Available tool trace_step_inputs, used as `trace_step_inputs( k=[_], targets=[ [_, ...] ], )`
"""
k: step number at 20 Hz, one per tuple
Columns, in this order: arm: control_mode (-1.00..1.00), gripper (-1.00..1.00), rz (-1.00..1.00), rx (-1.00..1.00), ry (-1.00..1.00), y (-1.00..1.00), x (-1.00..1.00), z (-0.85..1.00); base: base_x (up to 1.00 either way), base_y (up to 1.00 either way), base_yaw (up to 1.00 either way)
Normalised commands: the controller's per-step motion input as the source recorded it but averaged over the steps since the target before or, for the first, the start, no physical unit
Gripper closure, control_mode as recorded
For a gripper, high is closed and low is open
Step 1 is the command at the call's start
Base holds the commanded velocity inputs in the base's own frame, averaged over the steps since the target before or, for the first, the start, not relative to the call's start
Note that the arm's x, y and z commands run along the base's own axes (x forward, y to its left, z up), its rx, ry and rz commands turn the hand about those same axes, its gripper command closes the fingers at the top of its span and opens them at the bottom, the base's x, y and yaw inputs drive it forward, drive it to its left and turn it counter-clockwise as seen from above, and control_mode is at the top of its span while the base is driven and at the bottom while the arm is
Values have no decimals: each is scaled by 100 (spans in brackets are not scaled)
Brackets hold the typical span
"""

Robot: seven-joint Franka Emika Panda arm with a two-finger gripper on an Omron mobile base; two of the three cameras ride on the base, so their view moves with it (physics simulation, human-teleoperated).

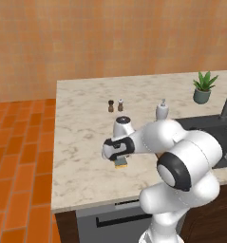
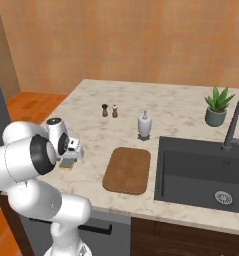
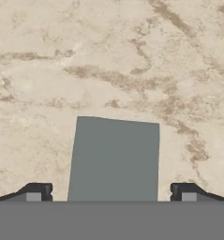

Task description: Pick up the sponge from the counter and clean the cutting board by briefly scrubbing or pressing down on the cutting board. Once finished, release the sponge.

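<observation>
The claw [image 3: 111,197] is spread wide around the sponge [image 3: 114,159] on the table [image 1: 81,137], nothing gripped yet; lifting, scrubbing the cutting board [image 2: 127,170] and release are all left.

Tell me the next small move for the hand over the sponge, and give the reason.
Probably lower straight down, then close. In the hand view the sponge lies flat on the counter, centred between the two fingertips, which stand wide of its sides. The hand sits just above it, and the cutting board lies off to the side, so the grasp comes first.
</observation>
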Motion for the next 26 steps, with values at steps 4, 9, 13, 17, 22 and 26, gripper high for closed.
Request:
trace_step_inputs(
  k=[4, 9, 13, 17, 22, 26],
  targets=[
    [-100, -100, 0, 0, 0, 0, 13, -22, 0, 0, 0],
    [-100, -100, 0, 0, 1, 0, 11, -12, 0, 0, 0],
    [-100, 100, 0, 5, 0, 0, 5, -1, 0, 0, 0],
    [-100, 100, 0, 9, 0, -4, 4, 0, 0, 0, 0],
    [-100, 100, -5, 6, 6, -10, 0, 11, 0, 0, 0],
    [-100, 100, -44, 9, 34, -81, -3, 72, 0, 0, 0]
  ],
)
